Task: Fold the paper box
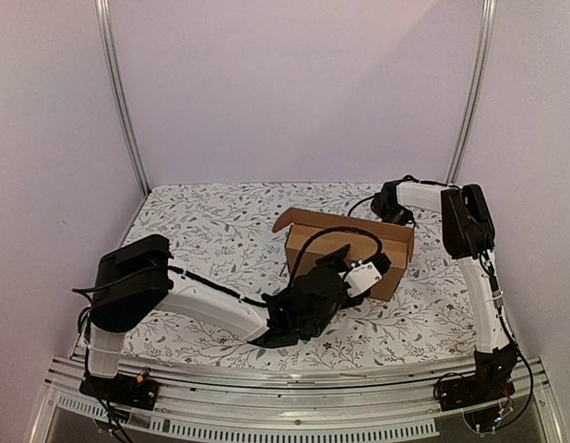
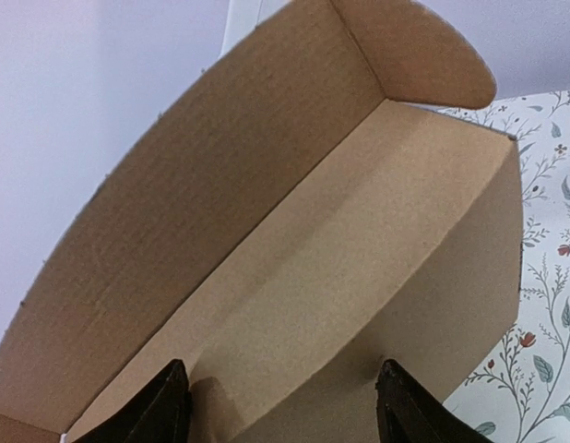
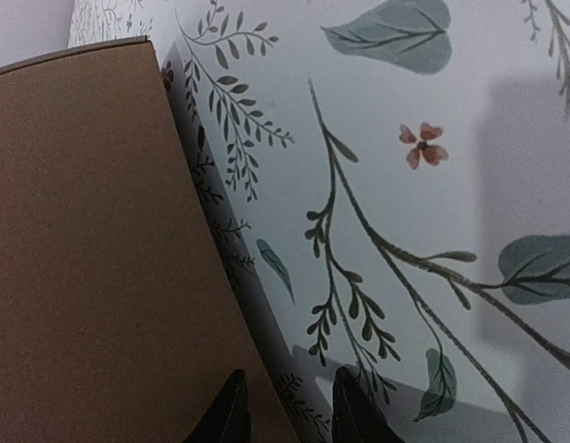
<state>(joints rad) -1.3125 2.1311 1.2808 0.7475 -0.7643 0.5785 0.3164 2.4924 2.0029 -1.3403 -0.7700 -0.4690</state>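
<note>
Brown box [image 1: 303, 249] right of centre on cloth [image 1: 211, 231], flap [image 2: 220, 185] raised. Left gripper [image 2: 280, 378]: jaws spread wide at near wall. Right gripper [image 3: 285, 392] at far corner: narrow gap, grip impossible to tell. Risks skidding box across cloth when pushing unbraced; risks flap springing back.

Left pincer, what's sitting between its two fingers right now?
In the left wrist view, only the brown cardboard box shows between the left pincer's wide-open fingers: its top panel and outer side wall fill the gap. Contact cannot be told.
</note>
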